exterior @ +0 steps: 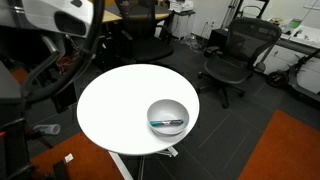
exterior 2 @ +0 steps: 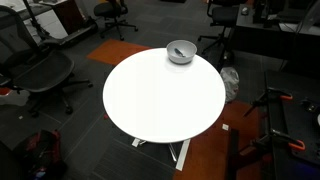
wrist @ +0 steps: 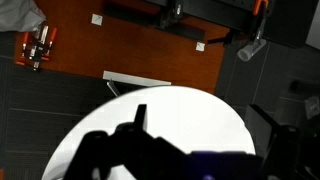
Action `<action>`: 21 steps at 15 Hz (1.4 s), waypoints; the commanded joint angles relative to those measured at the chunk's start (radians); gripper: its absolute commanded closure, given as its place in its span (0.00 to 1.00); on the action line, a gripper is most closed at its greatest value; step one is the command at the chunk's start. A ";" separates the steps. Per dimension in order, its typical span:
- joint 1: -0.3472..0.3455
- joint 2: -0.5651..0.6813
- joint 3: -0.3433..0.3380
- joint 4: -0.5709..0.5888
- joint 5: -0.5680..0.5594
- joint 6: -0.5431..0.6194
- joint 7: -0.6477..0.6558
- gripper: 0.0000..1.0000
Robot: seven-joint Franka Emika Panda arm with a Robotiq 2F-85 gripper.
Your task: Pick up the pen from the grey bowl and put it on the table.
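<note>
Silver-grey bowl (exterior: 167, 108) sits close to the rim of the round white table (exterior: 112, 105), and the short dark teal pen (exterior: 167, 123) lies across its inside. White tabletop stretches broadly away from the bowl; an office chair (exterior: 236, 55) stands well apart on the dark floor. In the wrist view, the gripper (wrist: 200, 125) hangs above the table as a dark silhouette, its fingers (wrist: 139, 116) spread wide with tabletop showing between them.

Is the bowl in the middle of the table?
No, the bowl sits close to the rim of the table, well off centre.
</note>
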 commanded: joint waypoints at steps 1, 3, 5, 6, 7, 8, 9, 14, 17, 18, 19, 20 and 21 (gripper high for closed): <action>-0.045 0.005 0.044 0.002 0.012 -0.003 -0.010 0.00; -0.045 0.005 0.044 0.002 0.012 -0.003 -0.010 0.00; -0.045 0.005 0.044 0.002 0.012 -0.003 -0.010 0.00; -0.045 0.005 0.044 0.002 0.012 -0.003 -0.010 0.00; -0.047 0.013 0.051 0.007 0.013 0.008 0.001 0.00; -0.050 0.027 0.058 0.020 0.023 0.015 0.009 0.00; -0.053 0.036 0.064 0.028 0.032 0.024 0.016 0.00; -0.057 0.096 0.101 0.067 0.097 0.174 0.087 0.00; -0.059 0.142 0.126 0.078 0.119 0.344 0.172 0.00; -0.060 0.159 0.135 0.082 0.111 0.397 0.211 0.00; -0.063 0.181 0.144 0.087 0.099 0.450 0.252 0.00; -0.066 0.210 0.151 0.095 0.091 0.497 0.289 0.00; -0.069 0.234 0.157 0.104 0.082 0.536 0.325 0.00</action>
